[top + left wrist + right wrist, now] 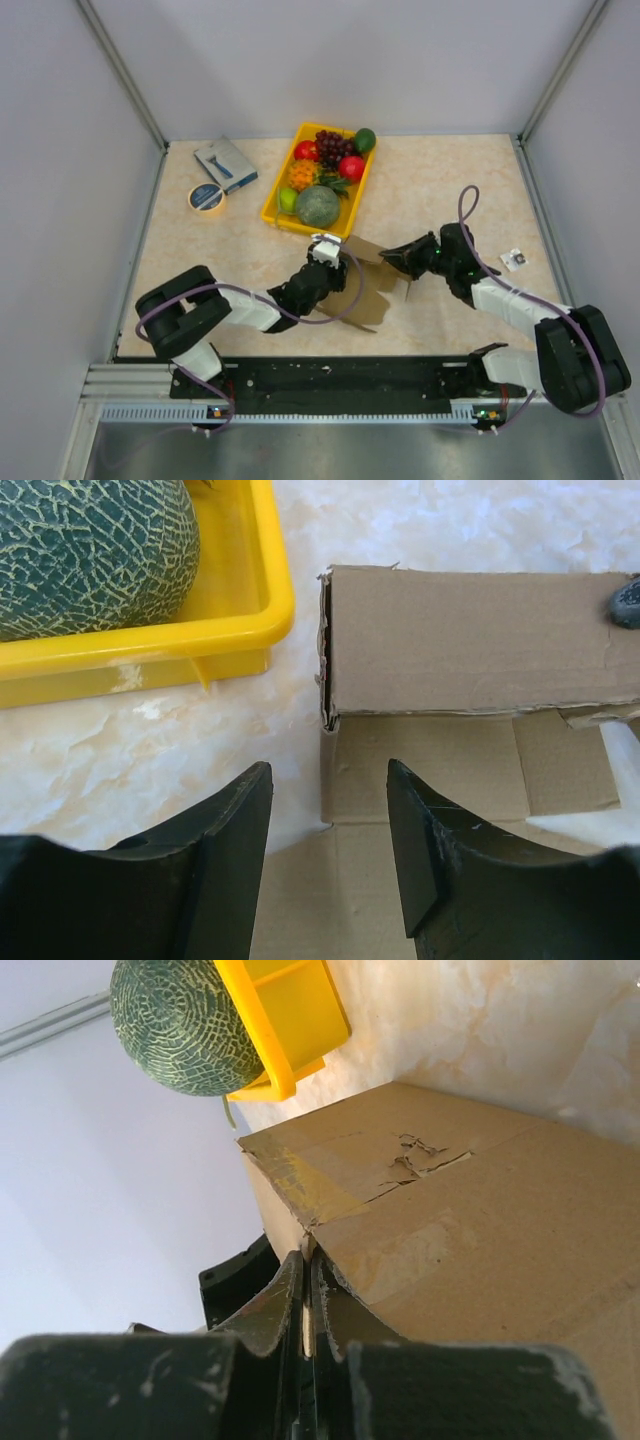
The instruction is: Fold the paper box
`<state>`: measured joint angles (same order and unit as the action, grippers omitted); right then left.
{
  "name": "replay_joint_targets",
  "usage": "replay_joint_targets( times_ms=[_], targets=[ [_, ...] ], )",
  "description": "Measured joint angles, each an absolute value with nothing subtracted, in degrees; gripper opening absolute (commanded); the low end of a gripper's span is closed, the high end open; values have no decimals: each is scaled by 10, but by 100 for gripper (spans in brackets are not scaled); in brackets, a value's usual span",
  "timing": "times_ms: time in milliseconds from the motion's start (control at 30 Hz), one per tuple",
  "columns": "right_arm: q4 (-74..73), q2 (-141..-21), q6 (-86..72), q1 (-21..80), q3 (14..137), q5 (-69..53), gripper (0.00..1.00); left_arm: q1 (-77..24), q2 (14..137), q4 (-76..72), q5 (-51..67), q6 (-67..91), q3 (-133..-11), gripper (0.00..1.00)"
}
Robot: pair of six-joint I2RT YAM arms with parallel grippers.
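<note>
The paper box [368, 292] is a brown cardboard sheet lying in front of the yellow tray, with one long flap raised. My left gripper [333, 260] hovers over its left edge. In the left wrist view the gripper [330, 772] is open and empty above the flat cardboard [470, 650]. My right gripper [396, 262] is shut on the raised flap's right end. In the right wrist view the gripper [306, 1258] pinches a thin cardboard edge, with the flap [480, 1240] spreading away from it. A dark tip of the right gripper shows at the flap's far right in the left wrist view [627, 600].
The yellow tray [272, 208] of fruit, with a green melon [317, 206], stands just behind the box; it also shows in the left wrist view [250, 630] and the right wrist view [290, 1020]. A tape roll [206, 198] and a blue-grey packet [226, 163] lie far left. A small item [515, 259] lies at the right.
</note>
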<state>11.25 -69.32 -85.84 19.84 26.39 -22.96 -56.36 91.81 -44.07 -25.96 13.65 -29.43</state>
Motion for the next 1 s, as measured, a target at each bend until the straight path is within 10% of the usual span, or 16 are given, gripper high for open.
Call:
replay_joint_targets(
  times_ms=[633,867,1000],
  targets=[
    [127,-689,-906,199,248,-230,0,-545,1042,-662,-256,98,-314,19],
    [158,-665,-868,199,231,-225,66,-544,1051,-650,-262,79,-330,0],
    [104,-597,-752,199,242,-224,75,-544,1038,-607,-265,89,-342,0]
  ],
)
